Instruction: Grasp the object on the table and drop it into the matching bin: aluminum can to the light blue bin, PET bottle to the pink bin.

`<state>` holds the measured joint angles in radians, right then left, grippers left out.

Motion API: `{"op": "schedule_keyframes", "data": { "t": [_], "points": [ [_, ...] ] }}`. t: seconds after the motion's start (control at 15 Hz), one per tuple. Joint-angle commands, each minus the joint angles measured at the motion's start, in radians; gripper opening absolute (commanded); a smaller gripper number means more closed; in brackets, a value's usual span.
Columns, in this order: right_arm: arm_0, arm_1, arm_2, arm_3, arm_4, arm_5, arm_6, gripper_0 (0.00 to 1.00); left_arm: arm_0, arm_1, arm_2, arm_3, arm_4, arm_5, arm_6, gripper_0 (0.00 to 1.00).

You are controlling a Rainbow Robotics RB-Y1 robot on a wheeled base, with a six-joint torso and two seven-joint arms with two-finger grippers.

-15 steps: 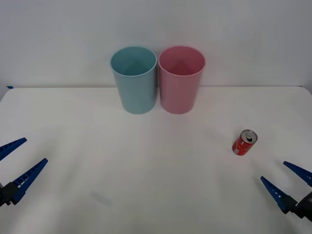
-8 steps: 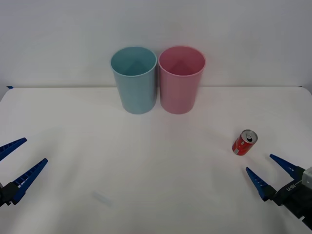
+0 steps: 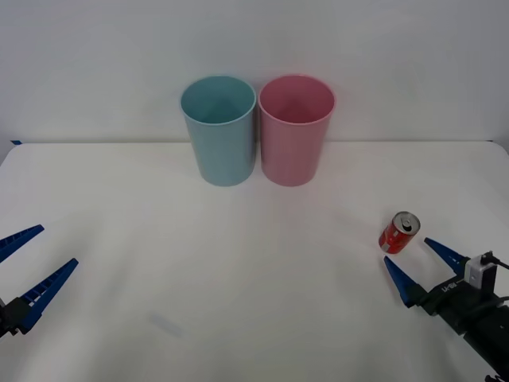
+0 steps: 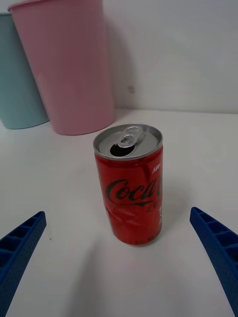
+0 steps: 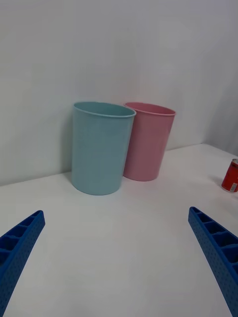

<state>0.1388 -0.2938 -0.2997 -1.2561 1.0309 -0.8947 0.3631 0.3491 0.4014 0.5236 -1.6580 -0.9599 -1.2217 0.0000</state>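
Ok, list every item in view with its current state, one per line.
aluminum can: upright on the table, tab opened, body slightly dented, not gripped
light blue bin: upright, nothing seen inside
pink bin: upright beside it, nothing seen inside
right gripper: open, just short of the can
left gripper: open, far from the can

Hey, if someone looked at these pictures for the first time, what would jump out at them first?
Probably the red Coca-Cola can, standing upright and alone on the white table with the right end effector open just short of it. Next, the light blue bin and pink bin side by side at the table's far edge. The left end effector waits open at the near left.
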Motion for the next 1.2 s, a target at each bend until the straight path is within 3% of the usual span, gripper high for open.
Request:
{"op": "schedule_keyframes", "data": {
  "t": [0.07,0.4,1.2],
  "points": [
    [-0.021,0.021,0.004,0.000,0.015,0.040,0.003,1.00,0.000,0.000,0.000,0.000,0.000,0.000,0.000,1.00],
    [-0.108,0.025,0.011,0.103,0.015,0.046,0.025,1.00,0.000,0.000,0.000,0.000,0.000,0.000,0.000,1.00],
    [-0.163,0.036,0.074,0.107,0.005,0.180,0.049,1.00,0.000,0.000,0.000,0.000,0.000,0.000,0.000,1.00]
  ]
}}
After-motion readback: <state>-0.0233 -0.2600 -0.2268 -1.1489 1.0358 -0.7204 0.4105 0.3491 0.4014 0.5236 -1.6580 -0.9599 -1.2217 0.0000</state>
